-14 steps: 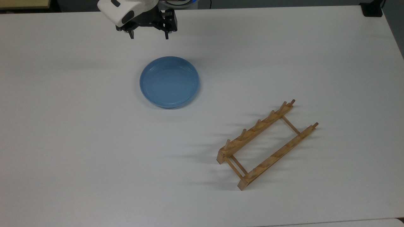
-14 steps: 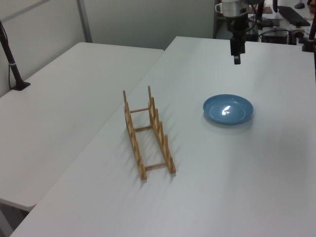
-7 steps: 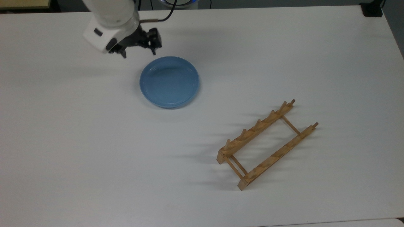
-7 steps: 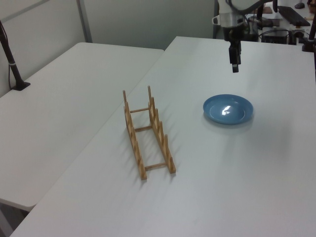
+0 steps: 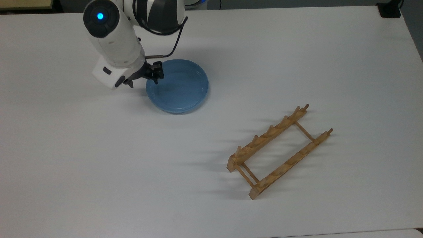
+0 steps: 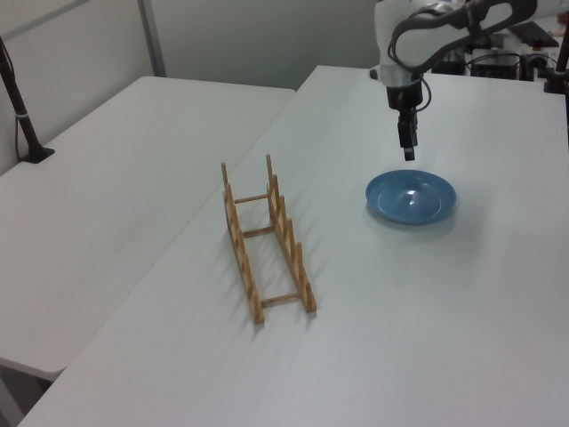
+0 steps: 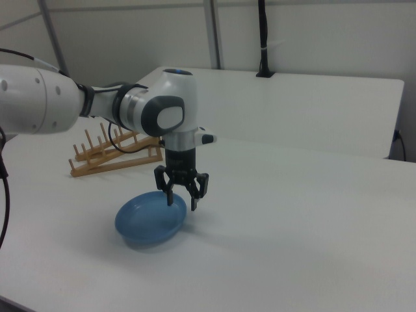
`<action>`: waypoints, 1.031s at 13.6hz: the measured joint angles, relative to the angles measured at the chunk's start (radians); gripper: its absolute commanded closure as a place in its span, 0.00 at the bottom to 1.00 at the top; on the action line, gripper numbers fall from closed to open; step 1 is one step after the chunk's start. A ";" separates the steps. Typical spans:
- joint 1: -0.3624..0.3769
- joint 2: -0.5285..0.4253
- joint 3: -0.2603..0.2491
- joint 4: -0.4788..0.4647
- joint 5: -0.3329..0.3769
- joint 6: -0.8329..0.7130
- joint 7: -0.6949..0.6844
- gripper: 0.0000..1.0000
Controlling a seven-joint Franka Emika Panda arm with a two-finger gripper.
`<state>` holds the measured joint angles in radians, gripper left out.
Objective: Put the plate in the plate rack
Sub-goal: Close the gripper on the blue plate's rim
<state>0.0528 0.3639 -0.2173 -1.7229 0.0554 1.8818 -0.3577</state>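
White table [image 5: 99, 165] spans the top view. Second white table [image 6: 98, 213] at the left view's left; black post [image 6: 18, 102] clamped upper left.

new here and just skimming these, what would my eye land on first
The white robot arm, its gripper poised with jaws open over the rim of the light-blue plate on the white table. Next, the empty wooden plate rack, apart from the plate toward the top view's lower right.

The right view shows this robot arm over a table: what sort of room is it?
Probably a lab or office test room, not a kitchen: plain white tables pushed together, partition walls behind, and just a blue plate and wooden plate rack laid out beneath the open claw.
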 measured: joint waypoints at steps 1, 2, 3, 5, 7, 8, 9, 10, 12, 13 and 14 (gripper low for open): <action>0.000 0.012 0.000 0.000 0.000 0.007 -0.003 0.42; 0.000 0.022 0.000 0.000 0.000 0.017 -0.006 0.42; 0.001 0.032 0.000 0.000 0.000 0.028 -0.009 0.42; 0.002 0.051 0.001 0.000 0.000 0.053 -0.010 0.43; 0.003 0.063 0.002 0.000 0.000 0.064 -0.011 0.54; 0.003 0.065 0.002 0.000 0.000 0.066 -0.012 0.60; 0.003 0.066 0.002 0.000 0.000 0.066 -0.012 0.67; 0.003 0.068 0.003 0.000 0.000 0.066 -0.013 0.74; 0.005 0.074 0.008 0.000 0.000 0.067 -0.013 0.75; 0.006 0.076 0.009 0.000 0.000 0.068 -0.013 0.78; 0.007 0.077 0.009 0.000 0.000 0.068 -0.013 0.82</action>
<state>0.0595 0.4409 -0.2080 -1.7226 0.0554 1.9500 -0.3711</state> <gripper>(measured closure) 0.749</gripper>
